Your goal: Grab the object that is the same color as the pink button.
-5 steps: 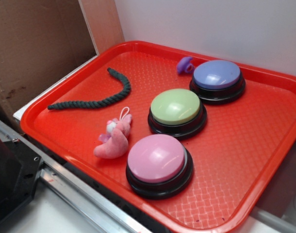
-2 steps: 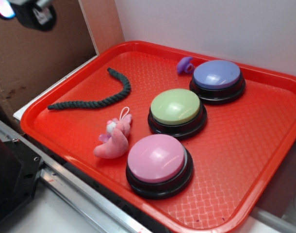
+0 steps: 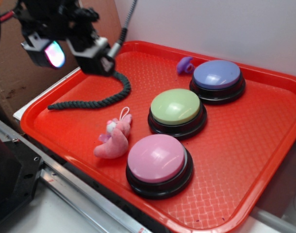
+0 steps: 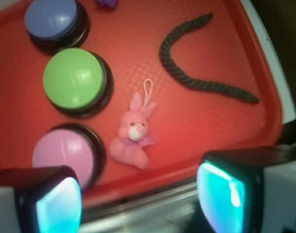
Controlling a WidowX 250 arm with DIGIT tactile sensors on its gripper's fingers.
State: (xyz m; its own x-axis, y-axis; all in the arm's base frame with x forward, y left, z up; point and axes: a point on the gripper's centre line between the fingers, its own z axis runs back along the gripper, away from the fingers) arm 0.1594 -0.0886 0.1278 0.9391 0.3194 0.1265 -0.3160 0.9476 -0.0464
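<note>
The pink plush toy [image 3: 114,141] lies on the red tray [image 3: 264,145] near its front-left edge, just at 9 o'clock of the pink button [image 3: 157,160] and close beside it, though whether the two touch cannot be told. In the wrist view the toy [image 4: 133,138] shows as a small rabbit with a white face patch and a pale string loop pointing up toward 12 o'clock, with the pink button [image 4: 63,155] at its 9 o'clock. The green button [image 3: 176,109] sits at 1 o'clock of the toy, and the purple button [image 3: 217,77] farther along the same line, with a small purple toy [image 3: 185,64] just at its 10 o'clock. A dark green rope [image 3: 97,99] curves across the tray at 11 o'clock of the plush toy, well apart from it. The gripper [image 3: 73,51] hangs above the tray's front-left edge, near the plush toy, its fingers [image 4: 223,194] spread apart and holding nothing.
</note>
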